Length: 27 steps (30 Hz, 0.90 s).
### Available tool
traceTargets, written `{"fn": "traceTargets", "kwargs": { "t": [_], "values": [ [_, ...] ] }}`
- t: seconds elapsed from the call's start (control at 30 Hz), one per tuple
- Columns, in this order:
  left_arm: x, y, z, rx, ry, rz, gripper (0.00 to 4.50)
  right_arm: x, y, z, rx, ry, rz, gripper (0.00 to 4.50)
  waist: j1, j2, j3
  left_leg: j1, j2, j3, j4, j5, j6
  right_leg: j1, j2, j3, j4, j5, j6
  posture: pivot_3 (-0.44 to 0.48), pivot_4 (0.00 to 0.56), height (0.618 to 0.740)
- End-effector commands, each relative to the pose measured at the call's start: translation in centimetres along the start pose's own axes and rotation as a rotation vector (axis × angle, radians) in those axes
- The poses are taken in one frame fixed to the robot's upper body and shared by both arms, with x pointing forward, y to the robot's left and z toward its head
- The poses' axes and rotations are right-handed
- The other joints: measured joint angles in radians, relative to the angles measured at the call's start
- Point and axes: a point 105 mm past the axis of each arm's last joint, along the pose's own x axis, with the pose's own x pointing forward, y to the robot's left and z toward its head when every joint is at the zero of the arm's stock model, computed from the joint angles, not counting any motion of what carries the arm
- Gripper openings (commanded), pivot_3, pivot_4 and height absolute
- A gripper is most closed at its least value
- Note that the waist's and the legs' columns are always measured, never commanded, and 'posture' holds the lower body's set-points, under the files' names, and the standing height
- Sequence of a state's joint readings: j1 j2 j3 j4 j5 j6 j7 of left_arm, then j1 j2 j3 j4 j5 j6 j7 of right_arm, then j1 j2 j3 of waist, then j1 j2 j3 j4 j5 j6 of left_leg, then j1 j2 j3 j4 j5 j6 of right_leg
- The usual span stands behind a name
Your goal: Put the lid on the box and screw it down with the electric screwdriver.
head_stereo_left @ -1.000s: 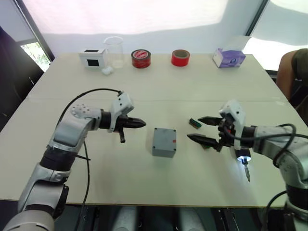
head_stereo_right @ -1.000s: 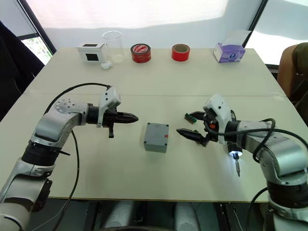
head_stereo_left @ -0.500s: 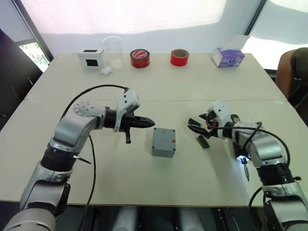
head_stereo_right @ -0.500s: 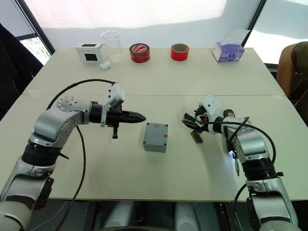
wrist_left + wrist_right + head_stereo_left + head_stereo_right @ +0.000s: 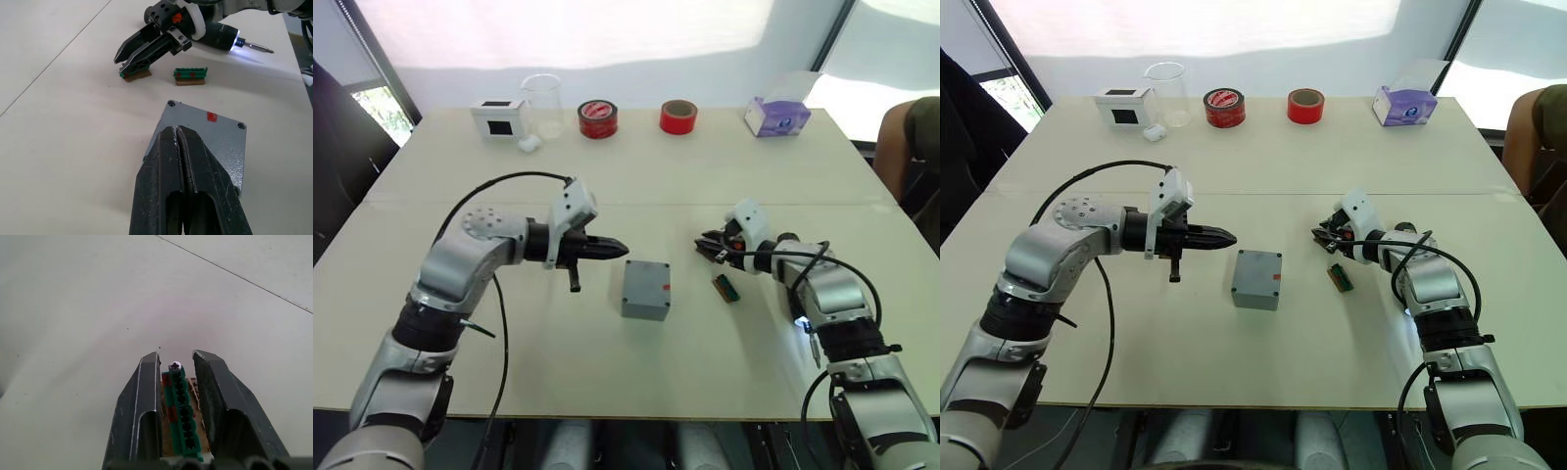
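The grey box (image 5: 646,289) stands mid-table with a red mark on it. Its top is the flat grey lid (image 5: 210,134), which has corner screw holes and lies flush. My left gripper (image 5: 622,247) is shut and empty, its tips just left of the box and well above its top. To the right of the box, my right gripper (image 5: 705,245) is part open around a green circuit strip (image 5: 180,404) that has a screw at its end. The electric screwdriver (image 5: 222,37) sits along my right wrist, its tip light (image 5: 803,319) on and its bit pointing away from the box.
A second green strip (image 5: 726,287) lies on the table near the right gripper. Along the far edge stand a white box with a dark window (image 5: 499,117), a clear beaker (image 5: 543,103), two red tape rolls (image 5: 598,118), (image 5: 678,117) and a purple tissue box (image 5: 775,117). A person (image 5: 915,137) sits at the right.
My right gripper moved left to the green strip and closed from wide open to part open around it. My left gripper moved right towards the box, staying shut.
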<state>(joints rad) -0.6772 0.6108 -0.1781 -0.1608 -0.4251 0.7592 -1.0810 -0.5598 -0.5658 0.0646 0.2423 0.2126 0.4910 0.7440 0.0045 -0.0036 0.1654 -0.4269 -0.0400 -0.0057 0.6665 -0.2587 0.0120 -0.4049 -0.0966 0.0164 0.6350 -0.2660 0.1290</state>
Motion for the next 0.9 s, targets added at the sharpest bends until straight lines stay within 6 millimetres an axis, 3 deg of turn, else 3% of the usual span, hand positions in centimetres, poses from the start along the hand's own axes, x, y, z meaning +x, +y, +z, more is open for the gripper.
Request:
{"fn": "traceTargets", "kwargs": {
  "t": [0.03,0.37,0.4,0.47,0.77,0.9],
  "values": [
    [-0.1,-0.2,0.7,0.038,-0.012,0.002,0.0,-0.2,-0.3,1.3,-0.019,-0.045,-0.008,1.09,0.0,0.0,0.0,0.0,0.0,0.0,0.0,0.0,0.0,0.0,0.0,0.0,0.0,0.0,0.0,0.0,0.15,0.74],
    [0.1,-0.1,0.7,0.049,-0.013,0.005,0.0,0.1,-0.1,1.0,-0.027,-0.036,-0.01,1.09,0.0,0.0,0.0,0.0,0.0,0.0,0.0,0.0,0.0,0.0,0.0,0.0,0.0,0.0,0.0,0.0,0.15,0.74],
    [0.2,-0.1,0.7,0.05,-0.012,0.005,0.0,0.1,-0.1,1.0,-0.028,-0.036,-0.01,0.55,0.0,0.0,0.0,0.0,0.0,0.0,0.0,0.0,0.0,0.0,0.0,0.0,0.0,0.0,0.0,0.0,0.15,0.74],
    [0.2,-0.1,0.7,0.052,-0.012,0.006,0.0,0.1,-0.2,1.1,-0.023,-0.04,-0.013,0.06,0.0,0.0,0.0,0.0,0.0,0.0,0.0,0.0,0.0,0.0,0.0,0.0,0.0,0.0,0.0,0.0,0.15,0.74],
    [0.2,0.0,0.7,0.05,-0.014,0.01,0.0,0.0,-0.2,0.9,-0.042,-0.029,-0.018,0.06,0.0,0.0,0.0,0.0,0.0,0.0,0.0,0.0,0.0,0.0,0.0,0.0,0.0,0.0,0.0,0.0,0.15,0.74],
    [0.2,-0.1,0.7,0.046,-0.017,0.01,0.0,-0.4,-0.3,2.2,-0.031,-0.088,-0.011,0.06,0.0,0.0,0.0,0.0,0.0,0.0,0.0,0.0,0.0,0.0,0.0,0.0,0.0,0.0,0.0,0.0,0.15,0.74]
  ]
}}
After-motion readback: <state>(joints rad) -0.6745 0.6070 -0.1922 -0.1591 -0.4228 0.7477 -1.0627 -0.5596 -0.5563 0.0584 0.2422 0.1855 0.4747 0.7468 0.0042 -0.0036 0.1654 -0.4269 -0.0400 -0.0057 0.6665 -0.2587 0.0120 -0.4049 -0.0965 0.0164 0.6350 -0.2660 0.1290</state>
